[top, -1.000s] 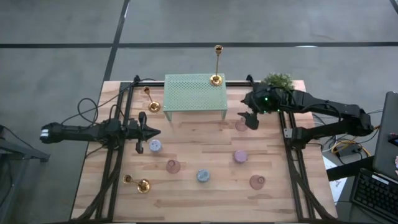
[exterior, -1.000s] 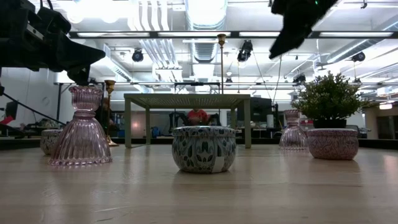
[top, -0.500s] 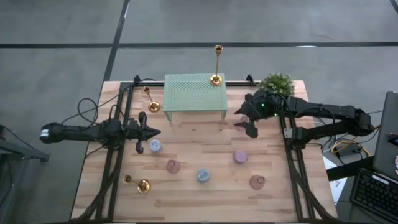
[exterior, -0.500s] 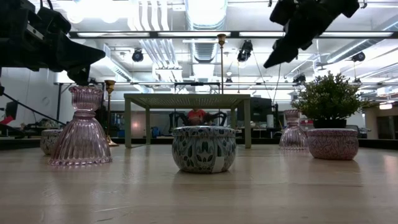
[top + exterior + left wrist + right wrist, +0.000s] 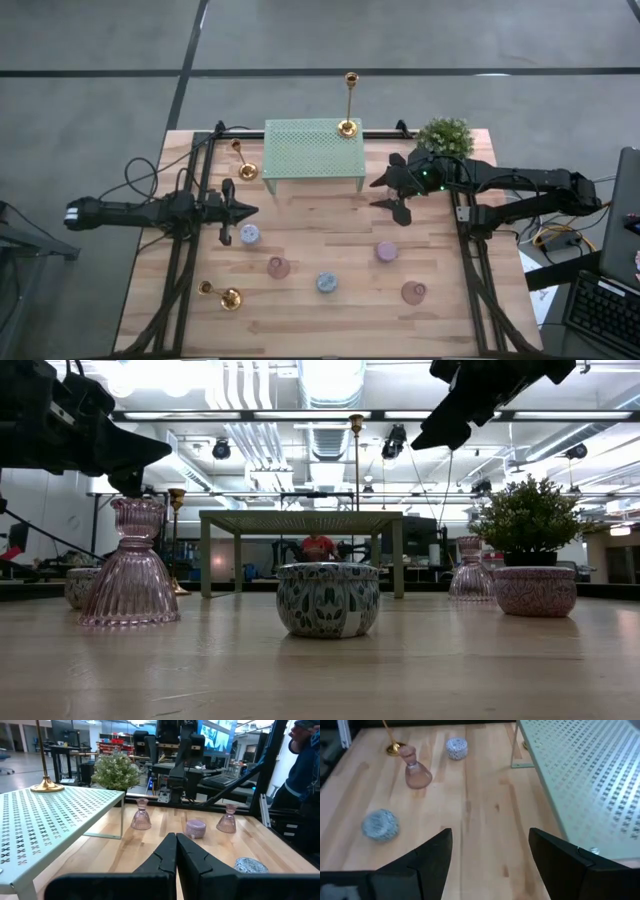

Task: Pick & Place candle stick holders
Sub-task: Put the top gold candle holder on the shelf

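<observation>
The right gripper (image 5: pixel 392 193) hangs with its fingers spread wide and empty just off the green mesh shelf's (image 5: pixel 312 150) right end, above bare counter (image 5: pixel 330 320); the left gripper (image 5: pixel 236 211) hovers with fingers pressed together near a small patterned tin (image 5: pixel 249 234); the tallest candle stick holder (image 5: pixel 348 104) already stands upright on the shelf's back right corner; the second (image 5: pixel 243 160) stands upright beside the shelf's left legs, the third (image 5: pixel 222 294) near the counter's front left, both nearer the left fingers, their long axes vertical, cups up.
</observation>
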